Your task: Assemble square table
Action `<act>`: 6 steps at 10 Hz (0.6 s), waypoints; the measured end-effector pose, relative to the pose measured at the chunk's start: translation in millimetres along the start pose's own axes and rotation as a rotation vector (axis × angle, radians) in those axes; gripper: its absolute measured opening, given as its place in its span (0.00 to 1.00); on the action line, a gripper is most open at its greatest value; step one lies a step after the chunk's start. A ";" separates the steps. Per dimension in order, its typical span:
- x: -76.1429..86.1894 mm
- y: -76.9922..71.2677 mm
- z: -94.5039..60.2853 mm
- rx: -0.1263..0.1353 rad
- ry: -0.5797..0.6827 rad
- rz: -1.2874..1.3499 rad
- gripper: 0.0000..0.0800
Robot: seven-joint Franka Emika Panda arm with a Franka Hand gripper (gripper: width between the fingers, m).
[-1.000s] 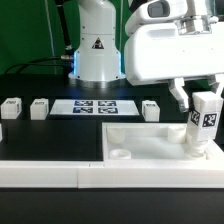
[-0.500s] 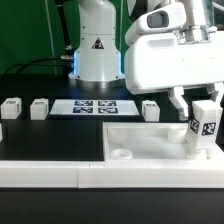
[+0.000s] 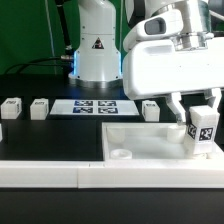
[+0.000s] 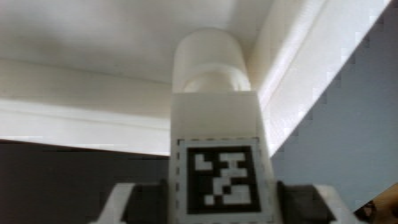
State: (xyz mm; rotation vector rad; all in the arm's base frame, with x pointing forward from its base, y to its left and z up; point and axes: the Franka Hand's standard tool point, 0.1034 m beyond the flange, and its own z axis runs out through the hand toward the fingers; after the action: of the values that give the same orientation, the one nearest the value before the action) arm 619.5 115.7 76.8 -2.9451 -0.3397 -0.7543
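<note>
The square table slab (image 3: 150,139) lies flat at the front on the exterior view's right, rim up, with a round socket (image 3: 118,154) showing at its near corner. My gripper (image 3: 197,112) is shut on a white tagged leg (image 3: 204,131) and holds it upright over the slab's corner on the exterior view's right. I cannot tell if its lower end is seated. In the wrist view the leg (image 4: 217,120) runs from between my fingers (image 4: 143,203) down to the slab's inner corner (image 4: 89,100). Three more legs (image 3: 12,107), (image 3: 39,108), (image 3: 150,109) stand on the black table.
The marker board (image 3: 95,106) lies flat at the middle back. A long white rail (image 3: 50,171) runs along the front edge. The robot base (image 3: 97,45) stands behind the marker board, with a green backdrop beyond.
My gripper has come down a little with the leg in it. The leg's tag still faces the exterior camera. The slab and the loose legs have not moved.
</note>
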 end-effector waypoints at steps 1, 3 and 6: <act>0.8 0.0 0.2 -0.003 0.025 0.000 0.36; 0.7 0.0 0.2 -0.003 0.025 0.000 0.51; 0.7 0.0 0.2 -0.003 0.025 -0.001 0.78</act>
State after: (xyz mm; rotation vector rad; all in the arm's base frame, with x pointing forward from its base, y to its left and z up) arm 620.2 115.8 77.0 -2.9358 -0.3389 -0.7912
